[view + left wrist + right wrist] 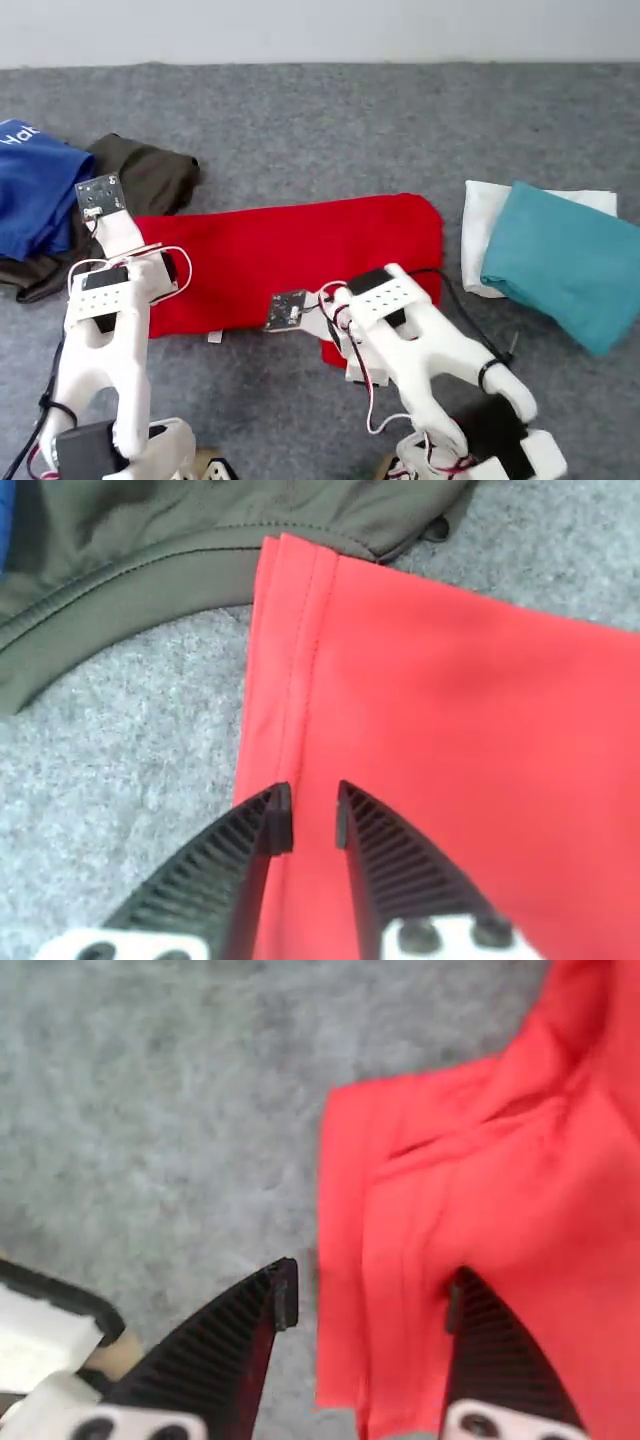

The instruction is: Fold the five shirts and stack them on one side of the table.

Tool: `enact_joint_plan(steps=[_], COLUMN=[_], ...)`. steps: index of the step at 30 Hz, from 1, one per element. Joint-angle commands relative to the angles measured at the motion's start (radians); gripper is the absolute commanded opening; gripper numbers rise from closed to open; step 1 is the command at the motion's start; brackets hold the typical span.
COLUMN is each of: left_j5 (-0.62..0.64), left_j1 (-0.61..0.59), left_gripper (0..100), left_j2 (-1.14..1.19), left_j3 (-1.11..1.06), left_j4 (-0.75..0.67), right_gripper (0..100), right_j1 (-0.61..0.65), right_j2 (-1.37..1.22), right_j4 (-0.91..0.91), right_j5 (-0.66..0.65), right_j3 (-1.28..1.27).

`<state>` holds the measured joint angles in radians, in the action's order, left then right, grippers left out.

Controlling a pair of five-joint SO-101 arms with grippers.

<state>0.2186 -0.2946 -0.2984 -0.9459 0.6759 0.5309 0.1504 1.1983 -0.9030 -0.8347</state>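
A red shirt [300, 250] lies spread flat across the middle of the grey table. My left gripper [312, 815] sits low over the shirt's left hemmed edge [290, 680], open by only a narrow gap, with the seam running between its fingers. At the shirt's near right corner my right gripper [372, 1298] is wide open, and a rumpled flap of red cloth [400, 1260] lies between the fingers. A dark olive shirt [150, 175] and a blue shirt [35, 190] lie crumpled at the left.
A folded teal shirt [565, 260] rests on a folded white one [480, 215] at the right side. The olive shirt [150, 540] touches the red shirt's far left corner. Bare grey carpet [320, 120] stretches along the back.
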Motion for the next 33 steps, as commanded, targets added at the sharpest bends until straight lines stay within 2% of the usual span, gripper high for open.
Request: enact_joint_plan(steps=[1, 5, 7, 12, 21, 24, 29, 33], left_j5=[0.006, 0.005, 0.005, 0.005, 0.005, 0.005, 0.005, 0.005], left_j1=[0.003, 0.003, 0.003, 0.003, 0.003, 0.003, 0.003, 0.005], left_gripper=[9, 9, 9, 9, 9, 9, 9, 9], left_j2=[-0.035, -0.035, -0.035, -0.035, -0.035, -0.035, -0.035, -0.035], left_j3=[0.005, 0.005, 0.005, 0.005, 0.005, 0.005, 0.005, 0.005], left_j4=[-0.014, -0.014, -0.014, -0.014, -0.014, -0.014, -0.014, -0.014], right_gripper=[20.5, 5.5, 1.7, 1.0, 1.0, 1.0, 1.4, 1.5], right_j1=[0.012, 0.007, -0.016, -0.099, -0.143, -0.163, -0.182, -0.176], right_j2=[-0.099, -0.105, -0.085, -0.051, -0.061, -0.140, -0.349, -0.501], right_j4=[-0.064, -0.065, -0.076, -0.104, 0.197, 0.266, 0.283, 0.285], right_j5=[0.011, 0.014, 0.020, 0.043, 0.040, 0.040, 0.037, -0.044], right_j3=[-0.008, -0.003, -0.003, 0.034, 0.422, 0.582, 0.815, 0.997])
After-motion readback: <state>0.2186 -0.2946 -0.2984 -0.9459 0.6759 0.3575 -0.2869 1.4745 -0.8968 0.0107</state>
